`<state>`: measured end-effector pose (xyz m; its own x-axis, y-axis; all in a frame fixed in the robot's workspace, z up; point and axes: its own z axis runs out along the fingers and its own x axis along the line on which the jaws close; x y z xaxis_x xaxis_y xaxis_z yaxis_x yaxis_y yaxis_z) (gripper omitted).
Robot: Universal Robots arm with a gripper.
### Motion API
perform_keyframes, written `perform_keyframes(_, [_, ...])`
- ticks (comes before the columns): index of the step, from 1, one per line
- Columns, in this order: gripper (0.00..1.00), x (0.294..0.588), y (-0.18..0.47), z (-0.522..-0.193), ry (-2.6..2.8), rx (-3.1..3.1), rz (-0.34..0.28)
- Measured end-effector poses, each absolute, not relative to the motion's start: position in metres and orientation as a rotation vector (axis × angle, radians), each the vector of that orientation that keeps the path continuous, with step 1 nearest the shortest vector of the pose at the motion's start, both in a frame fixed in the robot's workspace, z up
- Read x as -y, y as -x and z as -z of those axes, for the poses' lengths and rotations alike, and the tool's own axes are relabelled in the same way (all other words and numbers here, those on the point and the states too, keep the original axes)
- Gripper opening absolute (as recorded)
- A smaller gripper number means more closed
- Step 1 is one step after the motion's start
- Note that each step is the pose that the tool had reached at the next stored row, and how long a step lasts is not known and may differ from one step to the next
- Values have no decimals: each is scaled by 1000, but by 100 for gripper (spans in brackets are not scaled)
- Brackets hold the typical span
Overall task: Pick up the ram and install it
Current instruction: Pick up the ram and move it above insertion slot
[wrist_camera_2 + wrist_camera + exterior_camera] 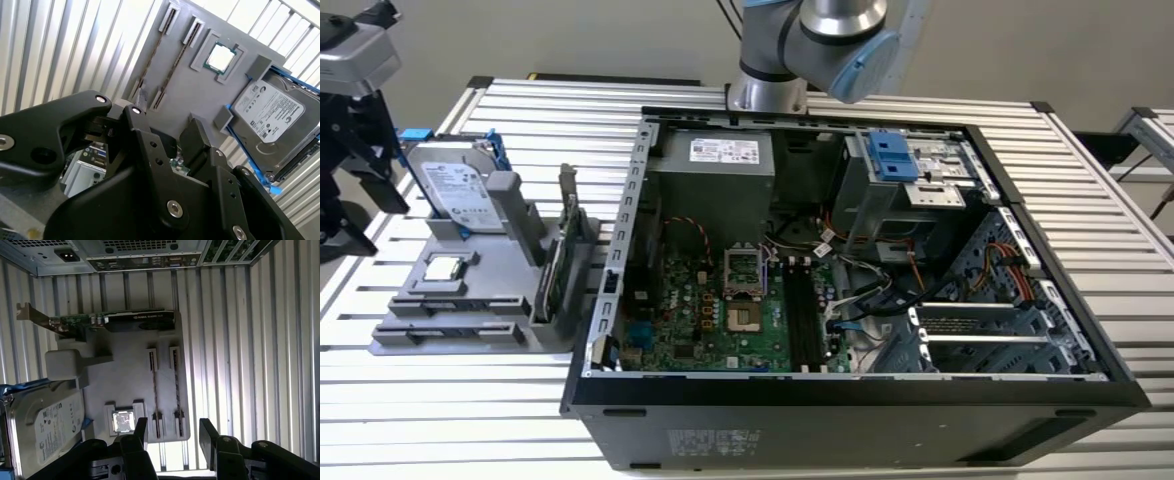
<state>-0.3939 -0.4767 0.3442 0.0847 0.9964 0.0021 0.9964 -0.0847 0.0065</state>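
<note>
Ram sticks [154, 390] slotted in grey tray [125, 385] on slatted table [225, 340]; end effector [173, 424] wide (empty).

The table [520, 100] is ribbed in silvery-white slats. The tray [125, 380] is plain grey; the ram [154, 392] on it looks near-black, seen edge-on. The hard drive [272, 117] is silver with a white label, framed blue. The gripper [173, 427] is matt black, the motherboard [700, 325] green.
</note>
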Motion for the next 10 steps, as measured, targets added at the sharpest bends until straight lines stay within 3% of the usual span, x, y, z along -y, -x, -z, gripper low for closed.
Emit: perform_keyframes(10, [100,477,394,-339,-2311,-2123,-9])
